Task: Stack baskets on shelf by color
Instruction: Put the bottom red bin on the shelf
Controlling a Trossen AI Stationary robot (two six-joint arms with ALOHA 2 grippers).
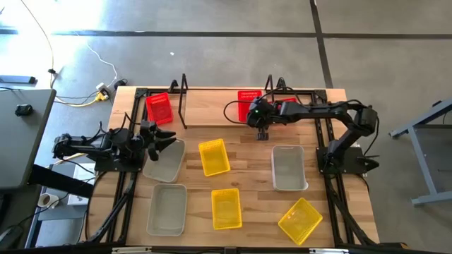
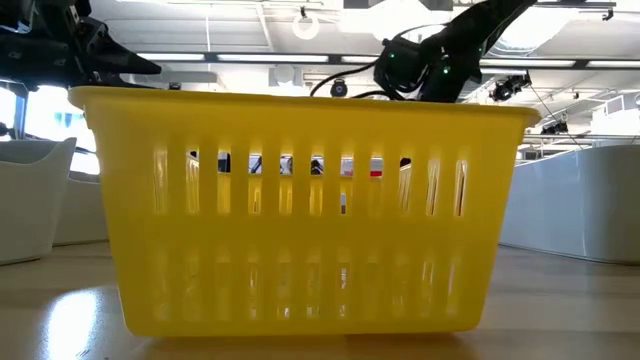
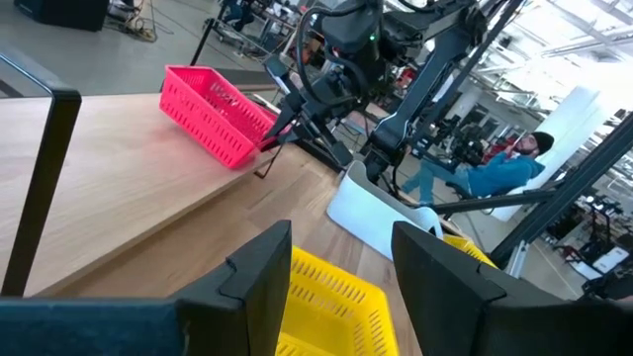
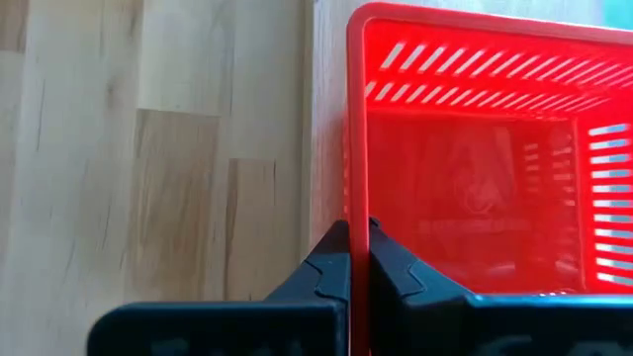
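No writing can be read on any basket. The right gripper [image 4: 358,259] is clamped on the rim of a red basket [image 4: 475,168] at the shelf [image 1: 185,92]. The left gripper [image 1: 164,139] stands part open over a grey basket [image 1: 164,161], just beside a yellow basket [image 1: 214,156].

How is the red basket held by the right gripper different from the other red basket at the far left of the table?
The held red basket has its rim clamped by the shut right gripper; the far-left red basket is touched by no gripper. The held one sits right of the black rods, the other left of them. Both are red slotted plastic.
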